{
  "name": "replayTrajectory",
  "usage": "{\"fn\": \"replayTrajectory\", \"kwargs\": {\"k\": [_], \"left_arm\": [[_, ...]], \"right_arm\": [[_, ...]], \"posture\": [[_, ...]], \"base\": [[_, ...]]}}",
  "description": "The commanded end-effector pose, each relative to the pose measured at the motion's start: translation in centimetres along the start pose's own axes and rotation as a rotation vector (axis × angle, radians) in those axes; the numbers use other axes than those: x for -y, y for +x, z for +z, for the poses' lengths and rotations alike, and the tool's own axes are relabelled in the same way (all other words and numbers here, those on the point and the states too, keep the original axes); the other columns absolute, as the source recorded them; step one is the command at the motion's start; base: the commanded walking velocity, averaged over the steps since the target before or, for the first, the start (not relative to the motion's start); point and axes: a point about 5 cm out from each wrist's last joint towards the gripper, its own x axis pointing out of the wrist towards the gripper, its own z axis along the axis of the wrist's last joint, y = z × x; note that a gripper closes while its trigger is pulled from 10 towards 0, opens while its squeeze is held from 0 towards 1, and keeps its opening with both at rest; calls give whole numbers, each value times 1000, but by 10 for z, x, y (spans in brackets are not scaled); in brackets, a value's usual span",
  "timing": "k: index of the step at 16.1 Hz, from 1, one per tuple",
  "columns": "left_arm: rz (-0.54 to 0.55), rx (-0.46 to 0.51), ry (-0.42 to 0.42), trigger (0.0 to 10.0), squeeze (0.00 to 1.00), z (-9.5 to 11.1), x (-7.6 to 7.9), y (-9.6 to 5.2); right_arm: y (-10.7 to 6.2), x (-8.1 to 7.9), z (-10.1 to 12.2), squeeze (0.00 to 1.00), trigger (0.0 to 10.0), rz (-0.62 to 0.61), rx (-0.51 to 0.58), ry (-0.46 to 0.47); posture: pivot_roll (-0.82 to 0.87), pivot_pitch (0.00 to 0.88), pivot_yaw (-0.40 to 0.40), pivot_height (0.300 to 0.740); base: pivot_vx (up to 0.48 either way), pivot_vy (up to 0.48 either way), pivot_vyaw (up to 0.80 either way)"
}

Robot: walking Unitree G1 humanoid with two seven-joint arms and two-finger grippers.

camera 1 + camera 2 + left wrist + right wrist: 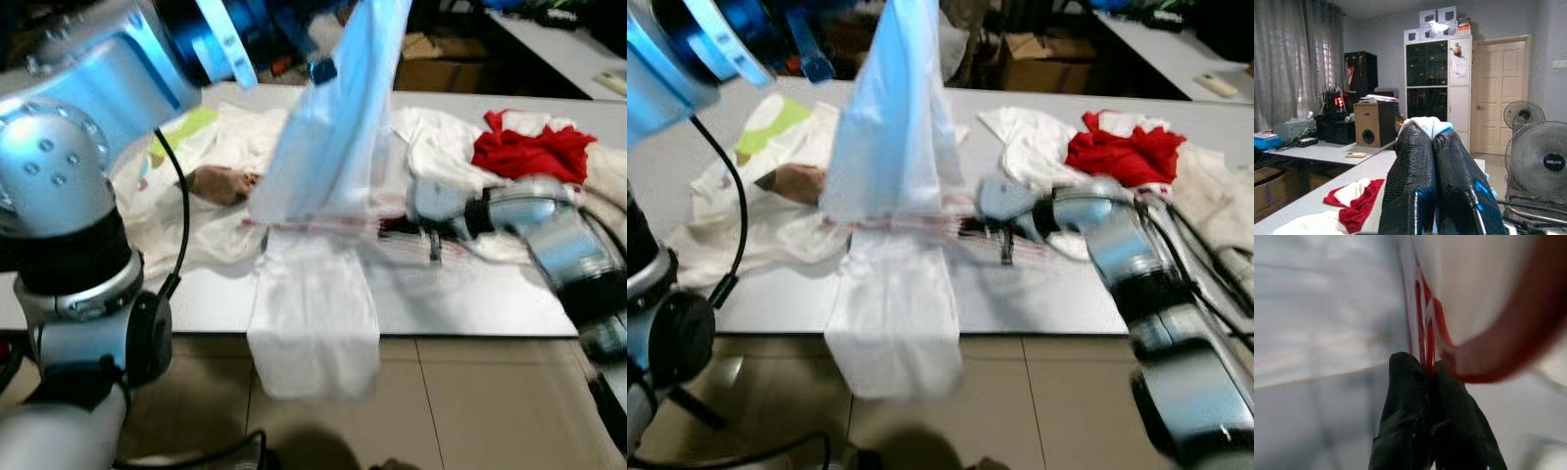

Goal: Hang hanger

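Over the white table [460,304] in the left eye view, your left arm holds a pale white garment [323,157] high, so it drapes down past the table's near edge; it looks light, soft and floppy, and I judge it will swing and slip if you move fast. Your right gripper [431,240] sits low at the garment's red-striped band, where thin red lines suggest a hanger [338,227], too blurred to be sure. Loose white clothes and a red cloth [534,152] lie on the table behind; tiled floor lies below.

From the right eye view you get the same scene, with cardboard boxes [1038,59] beyond the table.

Along the left wrist view, your left gripper [1432,142] is pinched tight on a fold of the white cloth; shelving, a door and fans stand in the room.

Through the right wrist view, your right gripper [1425,369] is pinched on thin red wires, stiff and slim by the look; grip there firmly.
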Motion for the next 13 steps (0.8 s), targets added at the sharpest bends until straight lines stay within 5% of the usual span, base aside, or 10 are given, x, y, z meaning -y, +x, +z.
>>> {"fn": "replayTrajectory", "kwargs": {"k": [1,2,3,4,5,8,9,11,12,13], "left_arm": [[-11,10,-1,10000,0,6,1,0],[-10,12,-5,10000,0,8,1,1],[0,17,-6,10000,0,9,2,1],[4,20,-6,10000,0,9,2,2],[25,17,0,10000,0,9,1,1],[41,14,1,10000,0,8,1,1],[63,3,4,10000,0,5,1,1],[100,-27,16,10000,0,-2,-2,0],[161,-106,25,10000,0,-22,-7,-1],[180,-138,29,10000,0,-30,-9,-1]], "right_arm": [[-5,27,6,0,10000,-198,-37,-53],[-8,40,12,0,10000,-301,-49,-81],[-57,107,58,0,10000,-881,69,-100],[-79,123,74,0,10000,-1044,137,-74],[-97,135,94,0,10000,-1125,157,-155],[-74,126,95,0,10000,-992,129,-271],[-43,108,77,0,10000,-917,101,-306],[-25,94,62,0,10000,-851,93,-285],[-2,68,38,0,10000,-687,60,-280],[4,58,29,0,10000,-623,52,-257]], "posture": [[-38,0,-17,740],[-37,0,-18,740],[-29,0,-26,740],[-29,0,-26,740],[-26,0,-31,740],[-22,0,-40,740],[-22,0,-41,740],[-22,0,-43,740],[-26,0,-42,740],[-26,0,-42,740]], "base": [[0,0,0],[0,0,0],[0,0,0],[0,0,0],[0,0,0],[0,0,0],[0,0,0],[0,0,0],[0,0,0],[0,0,0]]}}
